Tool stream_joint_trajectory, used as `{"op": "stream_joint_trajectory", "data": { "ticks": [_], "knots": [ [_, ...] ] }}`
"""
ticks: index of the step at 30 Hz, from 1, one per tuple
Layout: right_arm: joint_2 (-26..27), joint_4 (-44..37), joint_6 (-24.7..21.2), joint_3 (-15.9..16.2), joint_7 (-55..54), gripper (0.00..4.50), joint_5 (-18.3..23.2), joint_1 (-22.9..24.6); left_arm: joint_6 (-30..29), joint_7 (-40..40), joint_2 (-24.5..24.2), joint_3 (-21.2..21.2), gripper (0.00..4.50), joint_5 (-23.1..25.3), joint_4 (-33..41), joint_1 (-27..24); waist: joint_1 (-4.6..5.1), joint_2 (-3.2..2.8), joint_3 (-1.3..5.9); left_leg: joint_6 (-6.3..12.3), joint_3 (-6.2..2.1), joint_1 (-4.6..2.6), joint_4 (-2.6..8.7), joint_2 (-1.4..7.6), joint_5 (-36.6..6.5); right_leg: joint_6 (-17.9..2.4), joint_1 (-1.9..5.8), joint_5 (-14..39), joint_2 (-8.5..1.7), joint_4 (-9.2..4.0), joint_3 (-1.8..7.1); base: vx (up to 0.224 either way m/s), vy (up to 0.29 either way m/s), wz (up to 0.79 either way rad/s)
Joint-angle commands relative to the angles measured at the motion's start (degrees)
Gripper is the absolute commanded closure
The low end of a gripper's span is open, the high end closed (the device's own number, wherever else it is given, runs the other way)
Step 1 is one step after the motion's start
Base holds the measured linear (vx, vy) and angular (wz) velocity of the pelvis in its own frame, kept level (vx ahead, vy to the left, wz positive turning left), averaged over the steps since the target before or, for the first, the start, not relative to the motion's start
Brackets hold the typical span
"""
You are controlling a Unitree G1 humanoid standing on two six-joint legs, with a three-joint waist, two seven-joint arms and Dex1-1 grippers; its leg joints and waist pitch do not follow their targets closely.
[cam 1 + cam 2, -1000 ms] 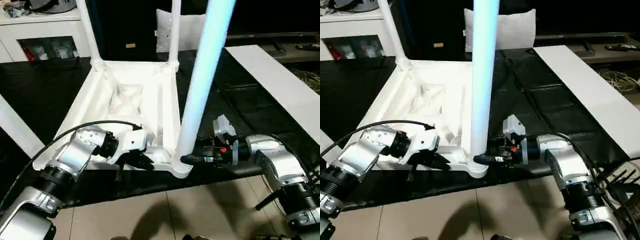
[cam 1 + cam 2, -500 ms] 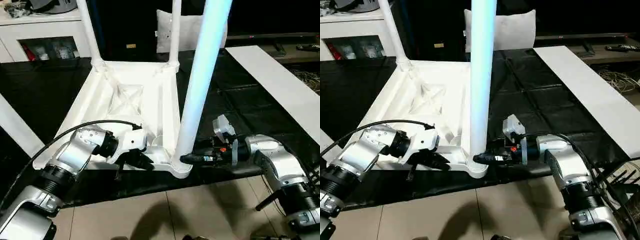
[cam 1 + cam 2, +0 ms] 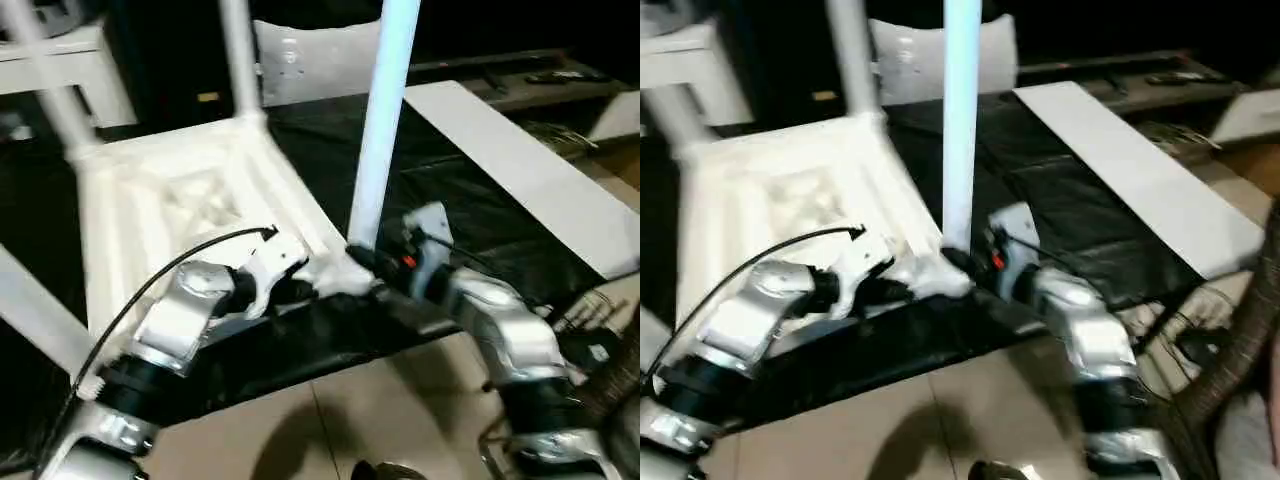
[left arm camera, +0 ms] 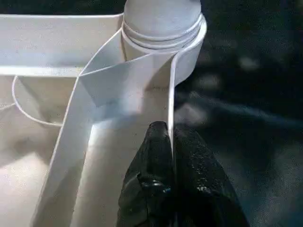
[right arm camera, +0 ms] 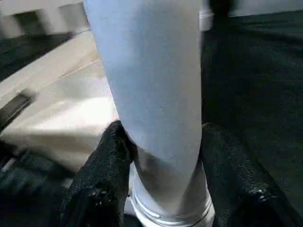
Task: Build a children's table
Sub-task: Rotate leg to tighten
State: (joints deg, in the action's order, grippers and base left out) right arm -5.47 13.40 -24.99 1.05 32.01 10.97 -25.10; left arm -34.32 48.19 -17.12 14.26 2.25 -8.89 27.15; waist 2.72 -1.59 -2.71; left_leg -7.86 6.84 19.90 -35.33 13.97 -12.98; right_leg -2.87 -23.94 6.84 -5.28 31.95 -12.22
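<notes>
The children's table lies upside down on a black mat, its ribbed white top (image 3: 170,200) facing up. Two legs (image 3: 237,50) stand in the far corner sockets, and a third leg (image 3: 385,110) rises from the near right corner socket (image 4: 161,28). My left gripper (image 4: 170,137) is shut on the top's thin rim wall just beside that socket. On the other side of the corner, my right gripper (image 5: 163,137) is shut on the foot of the third leg, one black finger (image 5: 102,175) on each side of it.
A flat white board (image 3: 520,170) lies on the mat (image 3: 470,200) to the right. At the back are a white cushion (image 3: 320,60) and a white cabinet (image 3: 70,70). Another white board (image 3: 40,320) slants at the left. Tiled floor (image 3: 330,420) runs along the near side.
The whole picture has swung and tilted, so the camera has moved. Both grippers keep the same holds on the rim and on the leg's foot.
</notes>
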Motion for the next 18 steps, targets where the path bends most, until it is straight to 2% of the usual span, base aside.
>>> {"op": "stream_joint_trajectory", "data": {
  "ticks": [1,2,4,5,7,11,14,16,18],
  "knots": [
    [1.8,0.9,-0.8,1.1,-0.8,2.62,1.1,-0.5,0.0,-0.6,2.1,-1.1,4.5,-2.6,6.3,1.0,-0.74,-0.14,4.41,4.36,1.24,1.01,3.57,-1.57,-9.4,0.5,4.88,25.8,-2.63,-5.07,2.15,0.0,0.0,0.0],
    [1.7,0.9,0.3,1.2,-0.8,2.62,0.7,-0.4,0.3,-0.5,2.0,-1.1,4.5,-2.6,6.3,1.1,-0.83,-0.13,4.32,4.84,1.23,1.15,3.61,-1.54,-8.4,-0.5,4.84,24.7,-2.69,-4.8,2.5,0.0,0.0,0.0],
    [1.1,1.6,2.5,1.0,-1.1,2.06,-0.2,-0.2,2.2,0.2,1.3,-0.9,4.5,-2.5,5.4,1.3,-1.16,-0.12,4.53,5.35,1.19,1.32,3.63,-1.43,-6.5,-1.8,4.95,22.4,-2.82,-4.17,3.0,0.0,0.0,0.0],
    [0.6,1.9,3.3,0.6,-1.1,2.06,-0.5,0.0,3.4,0.7,0.7,-0.8,4.5,-2.4,4.7,1.5,-1.44,-0.17,4.67,5.64,1.13,1.52,3.63,-1.3,-4.8,-2.7,5.08,20.1,-2.91,-3.63,3.29,0.0,0.0,0.0],
    [-1.1,1.5,4.2,-0.3,-0.2,1.82,0.1,1.0,6.3,2.1,-1.3,-0.6,4.5,-2.1,3.0,1.8,-1.96,-0.16,4.68,6.2,1.21,1.39,3.64,-1.24,-3.0,-3.7,5.03,17.7,-2.85,-3.28,3.61,0.0,0.0,0.0],
    [-2.7,0.1,5.3,-0.9,2.2,1.48,0.6,2.0,8.5,3.4,-2.8,-0.4,4.5,-1.9,1.8,2.0,-3.76,-0.27,4.78,6.68,1.4,0.95,3.72,-0.87,-0.4,-5.6,4.87,14.4,-2.9,-2.47,4.14,0.0,0.0,0.0],
    [-9.1,-4.0,6.1,-0.9,12.4,1.13,3.4,6.0,17.8,8.4,-6.3,0.9,4.5,-1.0,-3.9,3.5,-5.15,-0.29,4.52,6.65,1.7,0.56,3.89,-1.05,-2.8,-4.5,4.79,17.3,-2.77,-3.2,4.17,0.0,0.0,0.0],
    [-13.7,-6.1,6.5,-0.9,18.5,0.99,4.7,8.9,26.3,12.7,-8.6,2.1,4.5,-0.4,-8.4,4.8,-5.94,0.02,4.42,6.88,1.78,0.63,3.97,-1.18,-4.0,-2.9,4.91,18.7,-2.74,-3.44,4.34,0.0,0.0,0.0],
    [-15.3,-6.7,6.3,-1.0,20.4,0.89,5.5,10.0,29.3,13.9,-9.4,2.4,4.5,-0.1,-10.3,5.3,-6.31,0.05,4.47,6.53,1.83,0.57,4.02,-1.23,-4.5,-2.1,4.88,19.8,-2.77,-3.6,4.25,0.0,0.0,0.0]
  ]
}}
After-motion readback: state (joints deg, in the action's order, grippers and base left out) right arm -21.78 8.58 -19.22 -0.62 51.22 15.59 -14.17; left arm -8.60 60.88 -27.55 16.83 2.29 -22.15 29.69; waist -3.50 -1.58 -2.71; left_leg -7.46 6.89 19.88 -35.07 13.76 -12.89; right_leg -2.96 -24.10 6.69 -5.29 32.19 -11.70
